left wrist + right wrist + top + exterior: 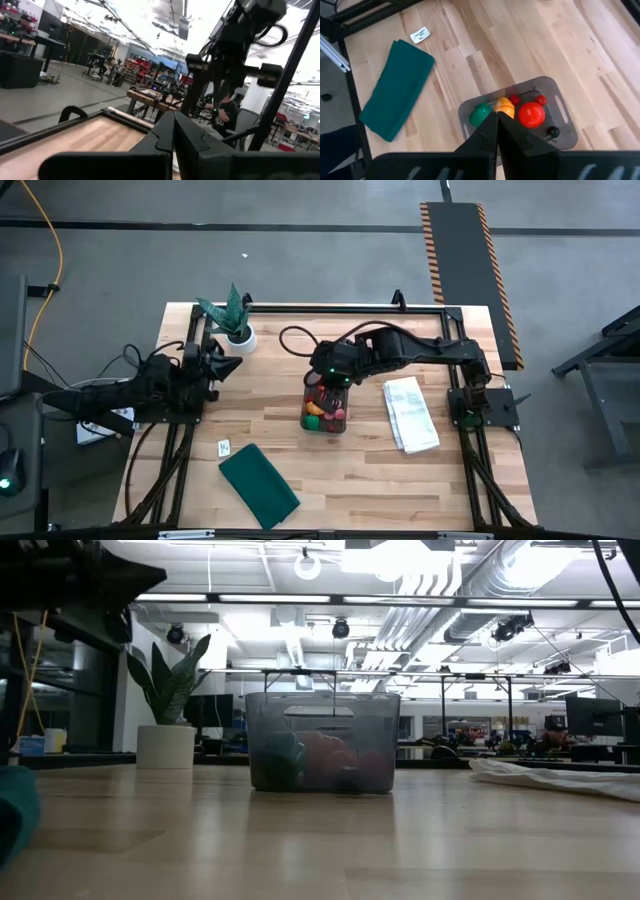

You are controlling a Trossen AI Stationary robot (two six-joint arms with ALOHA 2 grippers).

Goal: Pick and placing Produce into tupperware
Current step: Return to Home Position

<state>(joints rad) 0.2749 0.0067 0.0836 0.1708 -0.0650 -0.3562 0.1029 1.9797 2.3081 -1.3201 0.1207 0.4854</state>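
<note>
The clear grey tupperware (344, 422) stands mid-table on its base and holds the produce: a red ball (531, 114), a green round piece (480, 114), an orange one (505, 106), two small red pieces and a dark berry (553, 132). My right gripper (496, 120) hangs above the tupperware's far end (325, 380), pointing steeply down, shut and with nothing in it. My left gripper (232, 366) is drawn back at the table's left edge beside the plant, shut and with nothing in it (173, 125), pointing roughly level across the table.
A potted spiky plant (236, 322) stands at the far left. A folded dark green cloth (258, 485) and a small white tag (224, 447) lie near the front left. A folded white cloth (410, 415) lies to the right of the tupperware.
</note>
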